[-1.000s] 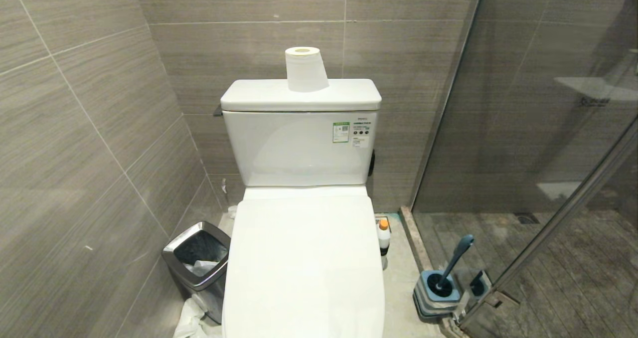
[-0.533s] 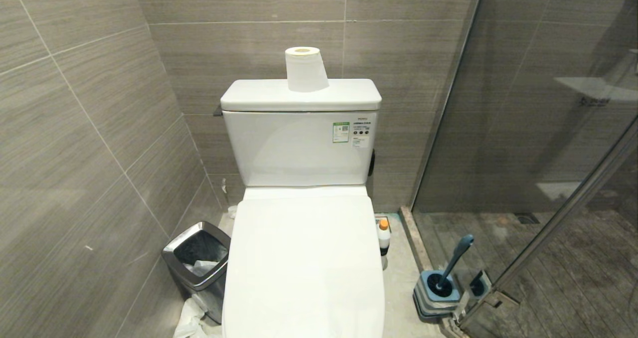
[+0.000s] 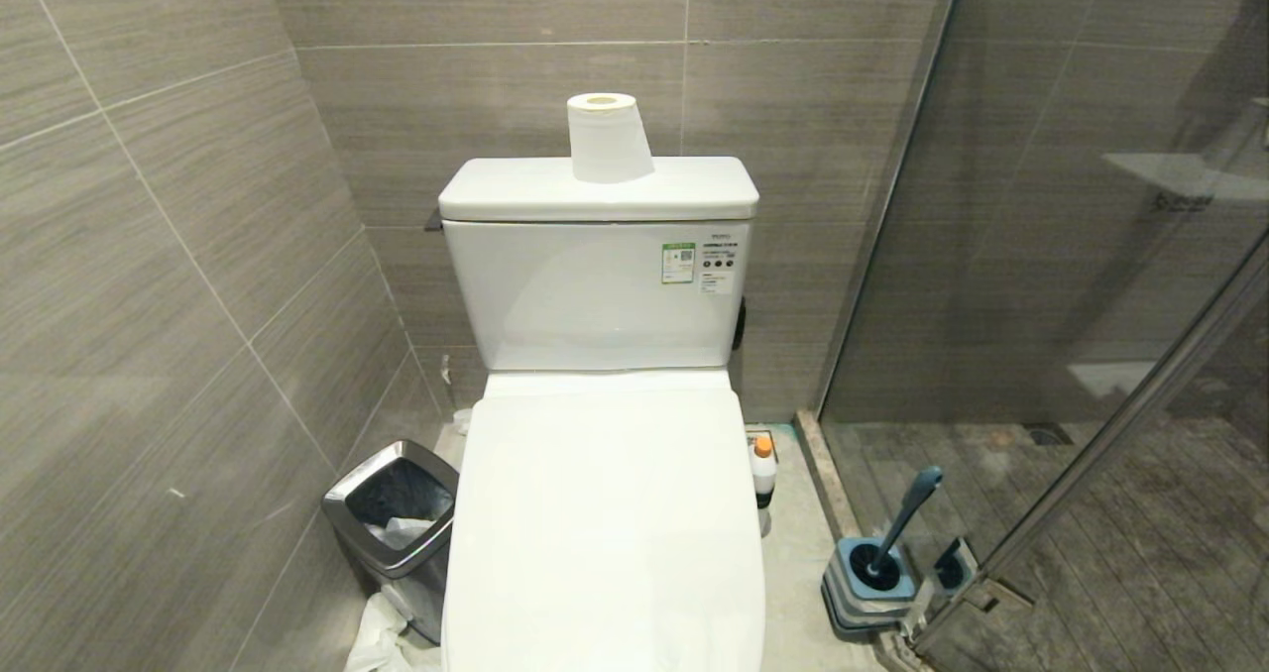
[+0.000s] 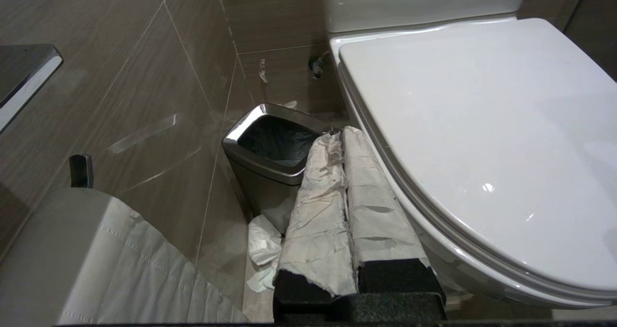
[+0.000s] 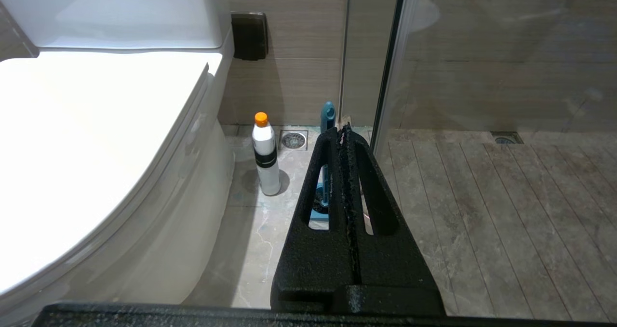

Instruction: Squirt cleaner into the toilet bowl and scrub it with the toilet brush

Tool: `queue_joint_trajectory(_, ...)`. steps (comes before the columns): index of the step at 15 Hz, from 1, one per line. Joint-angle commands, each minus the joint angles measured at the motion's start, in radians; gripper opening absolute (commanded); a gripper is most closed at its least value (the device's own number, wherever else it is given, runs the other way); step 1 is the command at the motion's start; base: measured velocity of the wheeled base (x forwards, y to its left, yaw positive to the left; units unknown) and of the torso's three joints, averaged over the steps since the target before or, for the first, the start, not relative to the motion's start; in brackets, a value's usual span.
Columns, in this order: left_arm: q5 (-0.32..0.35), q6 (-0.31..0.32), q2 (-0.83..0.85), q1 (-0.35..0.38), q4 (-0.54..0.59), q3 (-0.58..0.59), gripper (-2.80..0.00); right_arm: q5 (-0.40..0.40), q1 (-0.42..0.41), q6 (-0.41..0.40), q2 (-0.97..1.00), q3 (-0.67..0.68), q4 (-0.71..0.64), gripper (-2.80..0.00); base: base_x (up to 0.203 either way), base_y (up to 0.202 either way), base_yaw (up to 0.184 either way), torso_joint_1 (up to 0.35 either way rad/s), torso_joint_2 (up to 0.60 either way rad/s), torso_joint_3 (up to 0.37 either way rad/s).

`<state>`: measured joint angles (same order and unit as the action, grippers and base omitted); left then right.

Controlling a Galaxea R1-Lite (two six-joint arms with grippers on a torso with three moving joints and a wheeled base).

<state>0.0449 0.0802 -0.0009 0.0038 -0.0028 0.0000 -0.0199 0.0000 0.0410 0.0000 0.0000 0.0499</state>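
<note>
One cleaner (image 3: 762,471), one toilet brush (image 3: 904,520) (perhaps docked) — one bin (image 3: 395,518).

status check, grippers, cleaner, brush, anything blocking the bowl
Left gripper, right gripper shut, empty. Cleaner on floor, toilet brush in holder. Lid down over bowl.

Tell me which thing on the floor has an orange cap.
The small white cleaner bottle right of the toilet; the bin and brush have none.

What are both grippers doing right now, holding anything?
Left gripper: jaws shut, holding nothing, beside the steel bin.
Right gripper: jaws shut, holding nothing, short of the cleaner.
</note>
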Motion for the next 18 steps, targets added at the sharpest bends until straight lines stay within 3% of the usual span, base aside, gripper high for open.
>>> queue_joint_trajectory(1, 0.000, 0.001, 0.001, 0.001, -0.002, 0.002, -2.80, 0.000, 0.000, 0.000, 0.000, 0.021, 0.001, -2.80, 0.000, 0.000, 0.000, 0.000, 0.00, 0.000)
queue_joint_trajectory(18, -0.005, 0.001, -0.001, 0.001, 0.000, 0.002, -2.80, 0.000, 0.000, 0.000, 0.000, 0.021, 0.001, -2.80, 0.000, 0.000, 0.000, 0.000, 0.00, 0.000)
